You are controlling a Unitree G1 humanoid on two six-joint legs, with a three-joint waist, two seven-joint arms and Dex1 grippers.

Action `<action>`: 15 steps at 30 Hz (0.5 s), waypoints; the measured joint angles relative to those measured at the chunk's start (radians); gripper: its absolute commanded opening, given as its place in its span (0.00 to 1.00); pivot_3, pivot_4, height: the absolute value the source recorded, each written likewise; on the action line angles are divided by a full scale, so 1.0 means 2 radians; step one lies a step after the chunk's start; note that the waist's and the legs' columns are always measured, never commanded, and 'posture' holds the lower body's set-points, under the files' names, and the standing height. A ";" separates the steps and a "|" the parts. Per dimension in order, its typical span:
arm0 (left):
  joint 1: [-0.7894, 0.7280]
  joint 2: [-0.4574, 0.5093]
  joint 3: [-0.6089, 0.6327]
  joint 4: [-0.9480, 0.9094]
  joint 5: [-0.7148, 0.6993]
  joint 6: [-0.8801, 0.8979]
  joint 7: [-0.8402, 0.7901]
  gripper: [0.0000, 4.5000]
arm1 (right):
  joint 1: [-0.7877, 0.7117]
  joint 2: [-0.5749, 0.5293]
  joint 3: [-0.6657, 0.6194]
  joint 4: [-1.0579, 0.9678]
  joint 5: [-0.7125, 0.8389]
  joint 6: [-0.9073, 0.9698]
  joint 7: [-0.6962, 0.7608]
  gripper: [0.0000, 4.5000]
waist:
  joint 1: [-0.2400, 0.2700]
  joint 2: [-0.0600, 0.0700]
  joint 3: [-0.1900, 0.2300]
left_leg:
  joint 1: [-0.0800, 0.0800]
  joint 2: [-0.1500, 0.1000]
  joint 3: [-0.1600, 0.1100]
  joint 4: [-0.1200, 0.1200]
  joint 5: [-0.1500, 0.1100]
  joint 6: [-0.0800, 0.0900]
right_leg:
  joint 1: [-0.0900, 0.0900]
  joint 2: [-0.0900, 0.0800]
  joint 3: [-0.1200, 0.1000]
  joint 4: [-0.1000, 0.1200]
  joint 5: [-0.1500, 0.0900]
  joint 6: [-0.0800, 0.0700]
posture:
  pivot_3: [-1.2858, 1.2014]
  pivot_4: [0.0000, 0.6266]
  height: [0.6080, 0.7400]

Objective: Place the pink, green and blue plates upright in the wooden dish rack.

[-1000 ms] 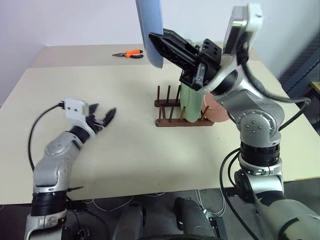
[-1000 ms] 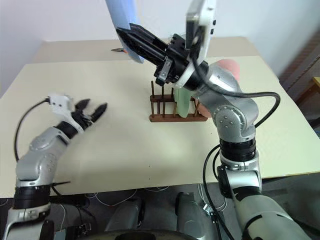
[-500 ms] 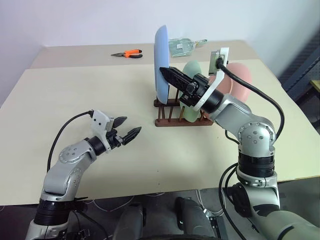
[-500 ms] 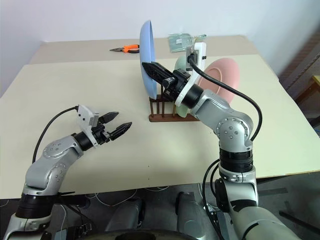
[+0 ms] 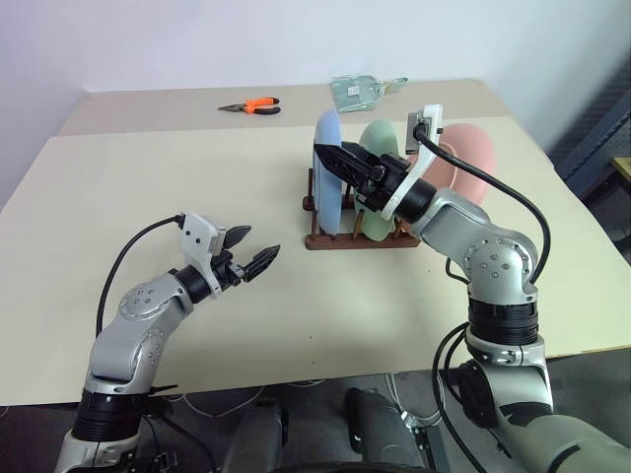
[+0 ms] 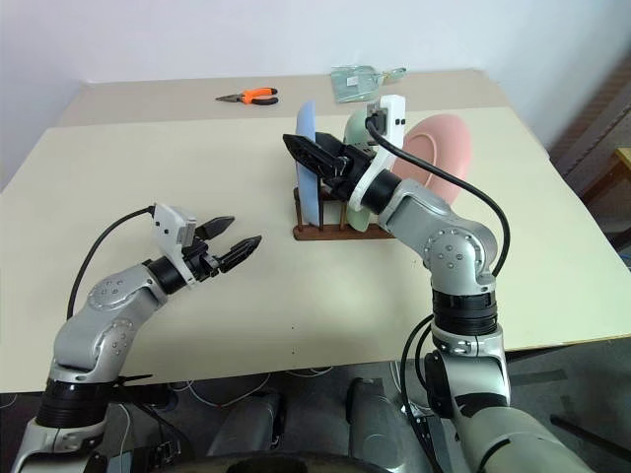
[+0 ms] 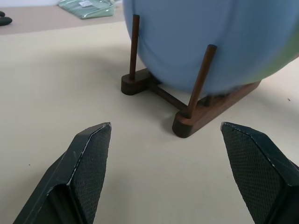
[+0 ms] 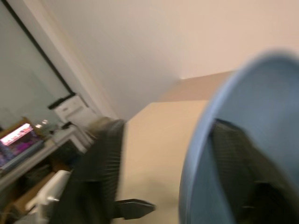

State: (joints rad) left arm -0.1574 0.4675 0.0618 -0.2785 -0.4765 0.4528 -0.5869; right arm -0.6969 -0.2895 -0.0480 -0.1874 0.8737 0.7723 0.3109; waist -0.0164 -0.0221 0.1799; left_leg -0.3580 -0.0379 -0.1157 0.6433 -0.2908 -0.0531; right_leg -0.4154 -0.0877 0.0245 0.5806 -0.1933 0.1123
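The blue plate (image 5: 328,182) stands upright in the left end of the wooden dish rack (image 5: 340,239). To the right of it in the rack are the green plate (image 5: 378,136) and, at the right end, the pink plate (image 5: 471,158). My right gripper (image 5: 327,155) is open at the blue plate's upper rim. In the right wrist view the blue plate (image 8: 243,116) has one finger (image 8: 103,168) standing clear of it and the other behind its rim. My left gripper (image 5: 251,258) hovers open over the table left of the rack, and the rack (image 7: 196,116) shows between its fingers.
Orange-handled pliers (image 5: 251,104) and a clear plastic packet (image 5: 363,89) lie on the far table. The beige table (image 5: 148,177) stretches bare to the left and in front of the rack. Its right edge runs close behind the pink plate.
The blue plate has come down from above the rack into its left slot. My right gripper sank with it and its fingers have opened. The left gripper has moved to the right.
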 measured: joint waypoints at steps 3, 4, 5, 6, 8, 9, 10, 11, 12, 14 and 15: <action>0.000 0.000 0.000 -0.001 0.004 0.000 0.001 0.86 | -0.003 -0.061 0.046 -0.025 -0.084 -0.048 0.051 0.81 | 0.000 0.000 0.000 | 0.000 0.000 0.000 0.000 0.000 0.000 | 0.000 0.000 0.000 0.000 0.000 0.000 | 0.52 0.24 1.00; 0.000 0.000 0.000 -0.001 0.004 0.000 0.001 0.86 | -0.004 -0.076 0.052 -0.034 -0.101 -0.058 0.065 0.81 | 0.000 0.000 0.000 | 0.000 0.000 0.000 0.000 0.000 0.000 | 0.000 0.000 0.000 0.000 0.000 0.000 | 0.52 0.24 1.00; 0.000 0.000 -0.001 -0.002 0.004 0.000 0.000 0.86 | -0.004 -0.084 0.053 -0.039 -0.111 -0.065 0.074 0.81 | 0.000 0.000 0.000 | 0.000 0.000 0.000 0.000 0.000 0.000 | 0.000 0.000 0.000 0.000 0.000 0.000 | 0.52 0.24 1.00; -0.001 0.000 -0.002 -0.004 0.005 0.000 0.000 0.86 | -0.003 -0.098 0.053 -0.046 -0.120 -0.069 0.086 0.81 | 0.000 0.000 0.000 | 0.000 0.000 0.000 0.000 0.000 0.000 | 0.000 0.000 0.000 0.000 0.000 0.000 | 0.52 0.24 1.00; -0.002 0.000 -0.009 -0.011 0.006 0.000 -0.004 0.86 | 0.003 -0.141 0.050 -0.063 -0.133 -0.074 0.113 0.81 | 0.003 0.000 0.000 | 0.000 0.000 0.000 0.000 0.000 0.000 | 0.000 0.000 0.000 -0.001 0.000 0.000 | 0.52 0.24 1.00; -0.002 0.001 -0.015 -0.013 0.007 0.000 -0.007 0.86 | 0.014 -0.169 0.038 -0.076 -0.134 -0.074 0.131 0.75 | 0.005 0.000 0.000 | -0.001 0.000 0.000 0.000 0.000 0.000 | 0.001 0.000 0.000 -0.001 0.000 0.000 | 0.52 0.24 1.00; -0.002 0.002 -0.019 -0.015 0.009 0.001 -0.010 0.86 | 0.022 -0.189 0.019 -0.084 -0.127 -0.069 0.142 0.68 | 0.005 0.000 0.000 | -0.001 0.000 0.000 0.001 0.000 0.001 | 0.001 0.000 0.000 -0.002 0.000 0.001 | 0.52 0.24 1.00; -0.005 0.002 -0.028 -0.016 0.013 0.001 -0.012 0.86 | 0.031 -0.208 -0.013 -0.086 -0.114 -0.058 0.146 0.60 | 0.005 0.000 0.000 | -0.001 0.000 0.000 0.001 -0.001 0.001 | 0.001 -0.001 0.000 -0.002 0.000 0.000 | 0.52 0.24 1.00; -0.006 0.001 -0.035 -0.019 0.016 0.001 -0.013 0.86 | 0.034 -0.223 -0.040 -0.084 -0.109 -0.048 0.145 0.51 | 0.005 0.000 0.000 | -0.001 -0.001 0.000 0.001 -0.001 0.001 | 0.001 -0.001 0.000 -0.002 0.000 0.000 | 0.52 0.24 1.00; -0.010 0.000 -0.052 -0.021 0.019 0.001 -0.021 0.86 | 0.040 -0.261 -0.096 -0.072 -0.110 -0.040 0.140 0.30 | 0.005 0.000 0.000 | 0.000 -0.001 0.000 0.001 -0.001 0.001 | 0.001 -0.001 0.000 -0.002 -0.001 0.001 | 0.52 0.24 1.00; -0.013 -0.001 -0.061 -0.022 0.021 0.001 -0.025 0.86 | 0.051 -0.282 -0.118 -0.063 -0.119 -0.042 0.139 0.20 | 0.005 0.000 0.000 | 0.000 0.000 0.000 0.001 -0.001 0.001 | 0.002 -0.001 0.000 -0.002 -0.001 0.001 | 0.52 0.24 1.00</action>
State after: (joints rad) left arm -0.1828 0.4664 -0.0608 -0.3235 -0.4349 0.4540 -0.6370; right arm -0.5958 -0.8541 -0.2831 -0.3143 0.6350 0.6889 0.5888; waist -0.0064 -0.0231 0.1803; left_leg -0.3586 -0.0388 -0.1156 0.6457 -0.2922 -0.0507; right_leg -0.4121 -0.0890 0.0240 0.5770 -0.1947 0.1136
